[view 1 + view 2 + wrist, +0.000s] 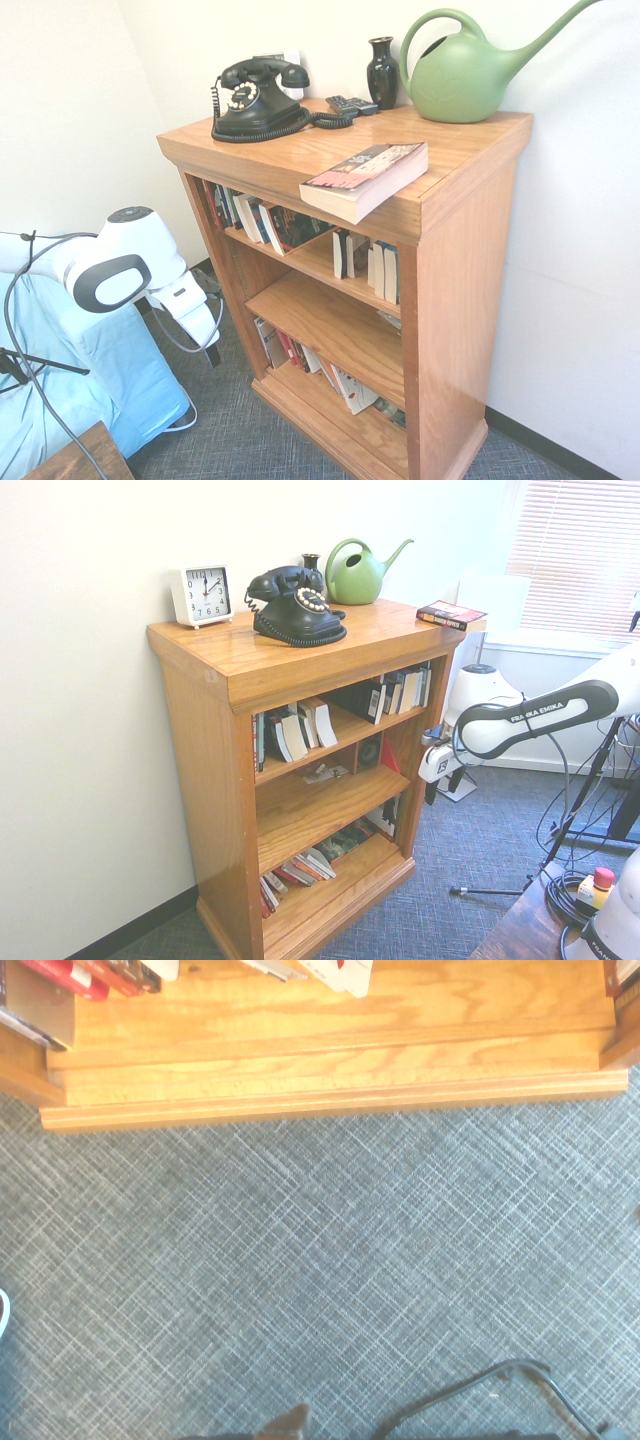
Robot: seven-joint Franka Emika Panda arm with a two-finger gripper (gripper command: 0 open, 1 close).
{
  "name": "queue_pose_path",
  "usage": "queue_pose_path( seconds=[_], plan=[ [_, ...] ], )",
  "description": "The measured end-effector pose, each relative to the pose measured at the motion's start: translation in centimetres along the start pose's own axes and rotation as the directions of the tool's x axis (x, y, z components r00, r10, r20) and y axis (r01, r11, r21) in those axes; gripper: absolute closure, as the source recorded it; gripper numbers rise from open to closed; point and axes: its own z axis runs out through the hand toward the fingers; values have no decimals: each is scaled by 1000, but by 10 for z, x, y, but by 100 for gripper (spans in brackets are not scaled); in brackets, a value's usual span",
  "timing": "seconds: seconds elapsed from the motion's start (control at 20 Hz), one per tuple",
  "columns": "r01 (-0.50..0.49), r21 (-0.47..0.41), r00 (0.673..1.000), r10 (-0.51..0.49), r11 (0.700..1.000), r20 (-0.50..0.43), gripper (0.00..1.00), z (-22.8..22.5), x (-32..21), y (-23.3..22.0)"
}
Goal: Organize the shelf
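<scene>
Bookcase (465,300) standing right of the gripper (443,784) in the first exterior view, fingers open, nothing held! Lower books (352,392) there are partly hidden behind its near side.

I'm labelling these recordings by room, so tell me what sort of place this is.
Probably an office or study: a honey-coloured oak bookcase holding books, a black rotary-style telephone, and a square white analogue clock.

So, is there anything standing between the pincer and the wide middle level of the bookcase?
Nothing visible does. The pincer hangs in front of the bookcase, whose front is open at the middle level. The thick paperback sticks out past the front edge, but higher, on the top.
</scene>
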Motion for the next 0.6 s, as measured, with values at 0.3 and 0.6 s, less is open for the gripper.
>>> queue_pose_path(
  seconds=[0.3,0.6],
  plan=[
    [17,-61,994,-23,998,-104,0,1,21,15],
    [-36,-218,925,-50,975,-375,0,-19,110,116]
  ],
)
